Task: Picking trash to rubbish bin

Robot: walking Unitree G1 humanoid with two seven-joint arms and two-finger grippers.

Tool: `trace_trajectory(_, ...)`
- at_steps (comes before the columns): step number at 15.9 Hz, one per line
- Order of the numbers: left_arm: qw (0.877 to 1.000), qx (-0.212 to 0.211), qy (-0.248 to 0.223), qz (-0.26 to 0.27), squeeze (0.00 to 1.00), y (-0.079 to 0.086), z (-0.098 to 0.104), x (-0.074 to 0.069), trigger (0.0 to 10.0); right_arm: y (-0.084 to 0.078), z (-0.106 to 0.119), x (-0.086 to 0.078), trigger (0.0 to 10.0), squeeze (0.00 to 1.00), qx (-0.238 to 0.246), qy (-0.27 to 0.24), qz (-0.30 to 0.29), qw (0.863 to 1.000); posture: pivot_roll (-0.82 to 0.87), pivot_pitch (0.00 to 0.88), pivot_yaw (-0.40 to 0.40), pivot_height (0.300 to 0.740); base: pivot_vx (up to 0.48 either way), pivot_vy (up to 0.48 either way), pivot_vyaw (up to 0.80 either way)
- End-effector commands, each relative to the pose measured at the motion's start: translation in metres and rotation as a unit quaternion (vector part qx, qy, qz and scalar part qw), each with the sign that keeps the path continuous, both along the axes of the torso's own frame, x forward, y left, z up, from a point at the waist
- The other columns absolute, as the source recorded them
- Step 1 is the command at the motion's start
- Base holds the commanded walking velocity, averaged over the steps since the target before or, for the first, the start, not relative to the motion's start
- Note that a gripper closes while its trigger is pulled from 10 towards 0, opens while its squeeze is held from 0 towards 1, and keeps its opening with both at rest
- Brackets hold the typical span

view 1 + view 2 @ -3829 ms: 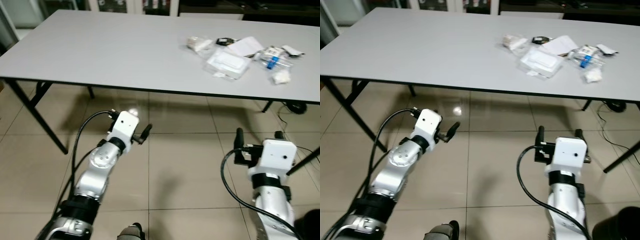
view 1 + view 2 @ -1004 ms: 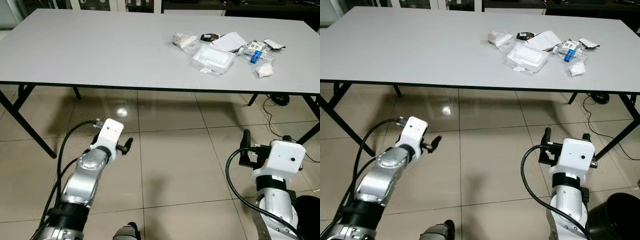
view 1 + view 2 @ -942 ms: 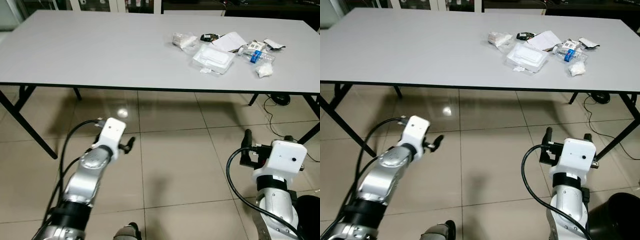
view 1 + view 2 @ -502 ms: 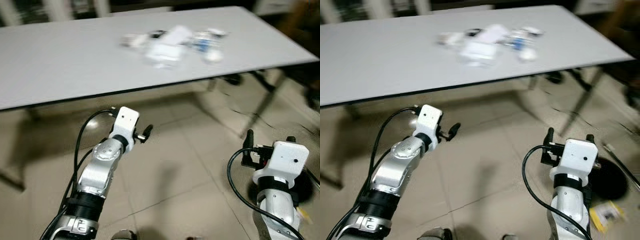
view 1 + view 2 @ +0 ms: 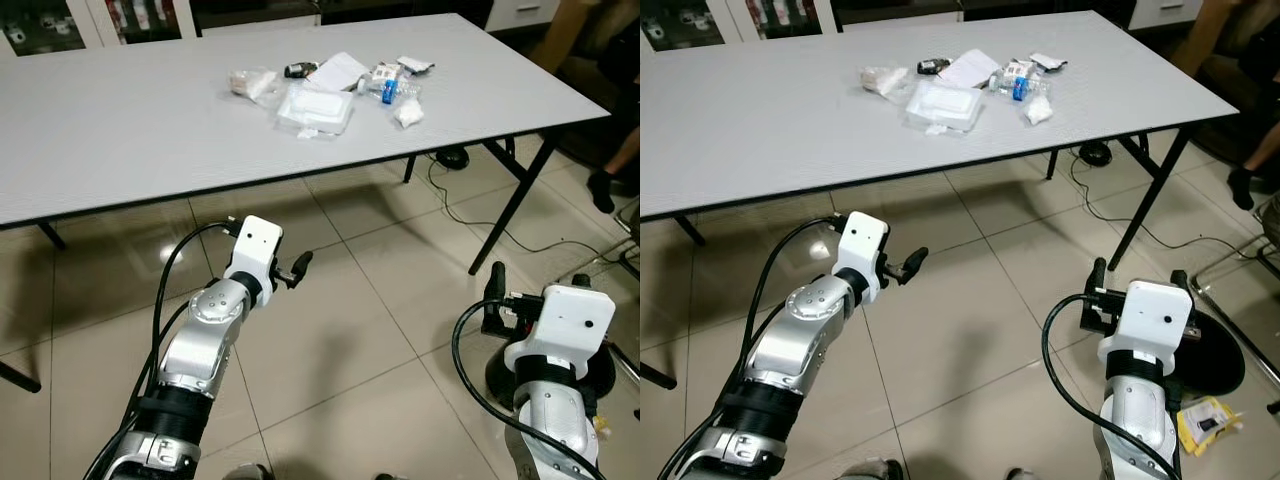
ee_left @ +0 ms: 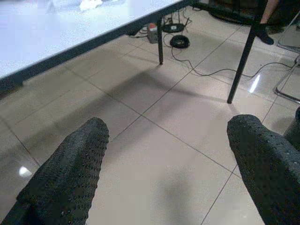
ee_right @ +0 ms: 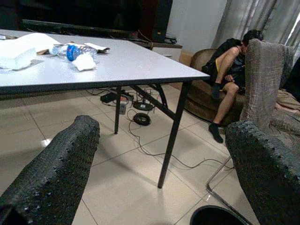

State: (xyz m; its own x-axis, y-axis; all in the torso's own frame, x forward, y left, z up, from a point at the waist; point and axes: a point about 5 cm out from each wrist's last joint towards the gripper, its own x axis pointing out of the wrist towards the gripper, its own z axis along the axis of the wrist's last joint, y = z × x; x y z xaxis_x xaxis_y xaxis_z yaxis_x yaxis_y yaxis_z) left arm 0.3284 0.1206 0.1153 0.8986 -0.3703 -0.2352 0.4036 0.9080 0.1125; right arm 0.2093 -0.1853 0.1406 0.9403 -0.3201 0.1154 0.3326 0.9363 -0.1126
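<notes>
Several pieces of trash lie together on the grey table: a white foam container, a plastic bottle with a blue label, a crumpled tissue, a sheet of paper and a clear bag. The black rubbish bin stands on the floor at the lower right, partly behind my right arm. My left gripper hangs open over the tiles, below the table's front edge. My right gripper is open too, just in front of the bin. Both are empty.
Black table legs and cables are on the floor to the right. A person sits on a sofa beyond the table's right end. A yellow packet lies by the bin. A chair frame is at the far right.
The camera has swung to the right, so the table and trash shifted left and the bin came into view. Both grippers stay open and empty in much the same pose.
</notes>
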Motion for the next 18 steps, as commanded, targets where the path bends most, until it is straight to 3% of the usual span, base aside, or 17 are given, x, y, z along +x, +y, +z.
trace_trajectory(1,1.0,-0.003,0.002,-0.006,0.0,-0.001,-0.002,-0.001,10.0,-0.002,0.005,-0.002,10.0,0.0,-0.005,-0.01,-0.004,1.0,0.09,0.107,0.015,0.74,0.334,0.0,0.0)
trace_trajectory(18,0.999,-0.017,-0.034,-0.026,0.0,-0.012,0.012,0.003,10.0,-0.005,0.011,0.001,10.0,0.0,-0.022,-0.018,-0.018,0.999,0.09,0.115,0.004,0.74,0.48,0.0,0.0)
